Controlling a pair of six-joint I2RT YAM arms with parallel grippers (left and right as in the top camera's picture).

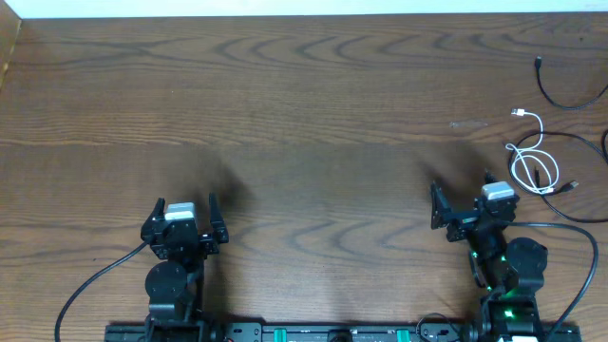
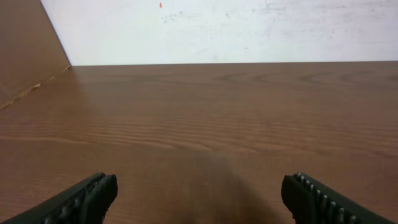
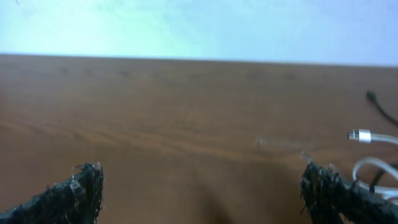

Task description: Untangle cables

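Near edge first: our left tool and right tool both gape wide, holding nothing. The cables lie just right and farther out from the right tool, so it's nearer.

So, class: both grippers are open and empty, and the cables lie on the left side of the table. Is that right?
Not quite. The overhead view shows the cables on the right side of the table, not the left, just beyond the right gripper. The left gripper and the right are indeed open and empty.
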